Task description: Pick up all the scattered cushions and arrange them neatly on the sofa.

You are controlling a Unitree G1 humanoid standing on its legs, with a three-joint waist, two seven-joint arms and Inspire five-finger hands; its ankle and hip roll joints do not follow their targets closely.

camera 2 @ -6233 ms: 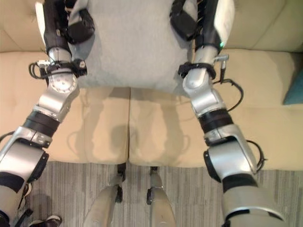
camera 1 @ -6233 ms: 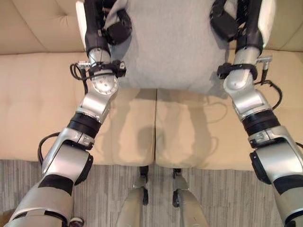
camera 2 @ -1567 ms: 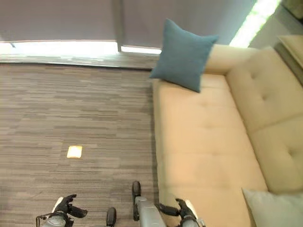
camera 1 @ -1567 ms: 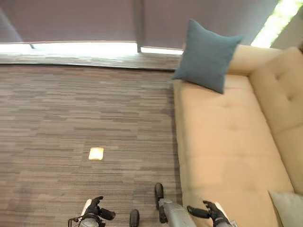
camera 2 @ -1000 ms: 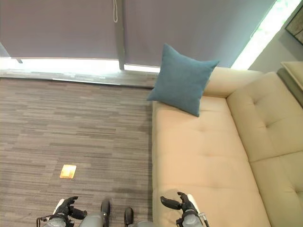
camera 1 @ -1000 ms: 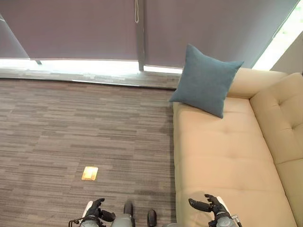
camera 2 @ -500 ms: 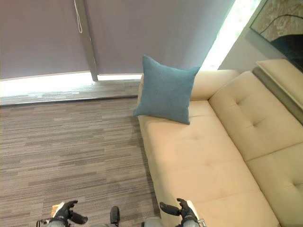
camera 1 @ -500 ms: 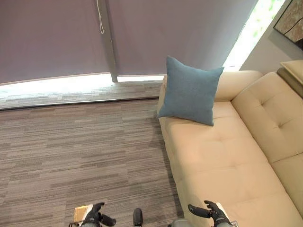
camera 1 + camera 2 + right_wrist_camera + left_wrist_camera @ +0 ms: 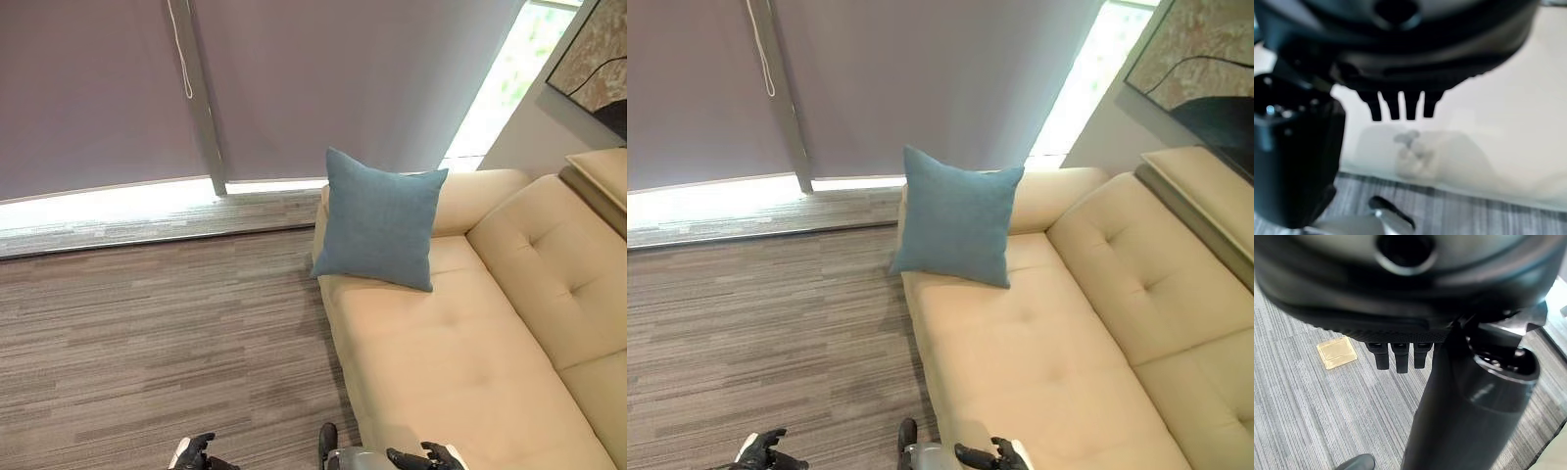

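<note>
Having let go of the grey cushion and turned away from it since earlier. Now facing a blue cushion point(image 9: 377, 217) leaning upright on the beige sofa point(image 9: 460, 362), against its armrest. Hanging low with fingers relaxed and empty: left hand point(image 9: 195, 456) over the carpet point(image 9: 147, 333), right hand point(image 9: 428, 457) over the seat edge.

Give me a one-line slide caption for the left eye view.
Blue cushion propped against the beige sofa armrest, both robot hands empty, left over carpet, right over the seat.
</note>
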